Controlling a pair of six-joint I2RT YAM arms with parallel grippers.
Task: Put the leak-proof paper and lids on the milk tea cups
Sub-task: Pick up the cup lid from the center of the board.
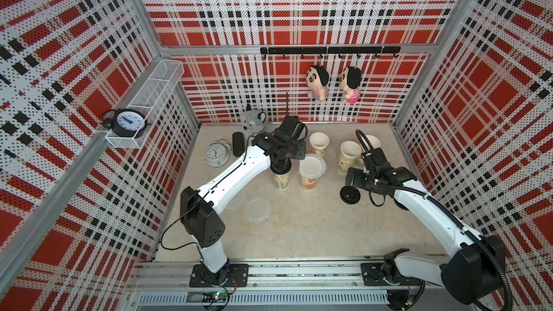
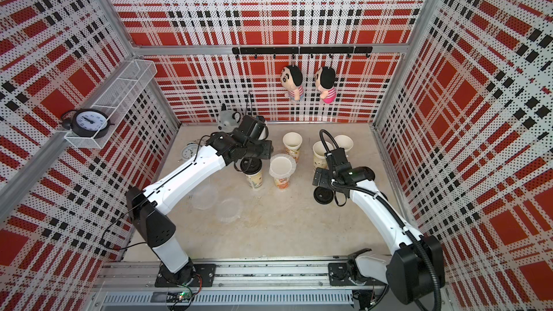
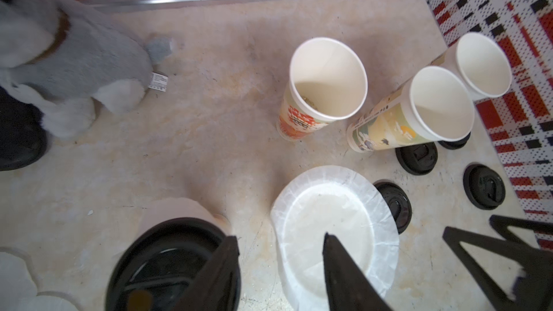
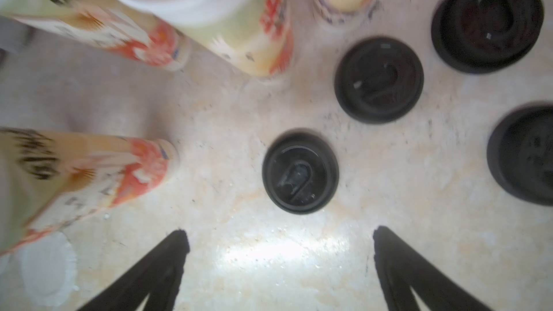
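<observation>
While left gripper hangs part-spread, empty, loose leak-proof paper lies flat lower-centre in a top view, down-frame of it, nearer left arm; right gripper gapes empty over black lids.

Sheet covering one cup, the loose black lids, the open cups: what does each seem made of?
The sheet looks like thin translucent whitish film or waxed paper, matte, with a crinkled rim; which is unclear. The black lids look like moulded plastic, faintly glossy, with raised ridges. The open cups look like paper: matte white inside, rolled rim, printed sides.
</observation>
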